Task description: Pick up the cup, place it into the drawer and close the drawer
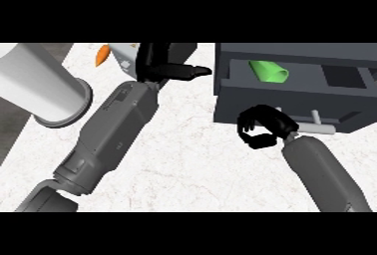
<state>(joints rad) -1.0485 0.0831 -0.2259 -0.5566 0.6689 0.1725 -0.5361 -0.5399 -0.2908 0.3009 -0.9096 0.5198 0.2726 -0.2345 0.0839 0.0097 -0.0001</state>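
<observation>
Left hand (163, 64) rests with fingers extended over the surface (184, 149); to its right, the curled, empty right hand (261, 128) meets the drawer (294, 99) front, green cup (269, 71) inside beyond it—apparently the closing step, calling for an inward push.

No lettering anywhere, folks: not a word, label, brand, number or sign can be read on anything in the head view.
</observation>
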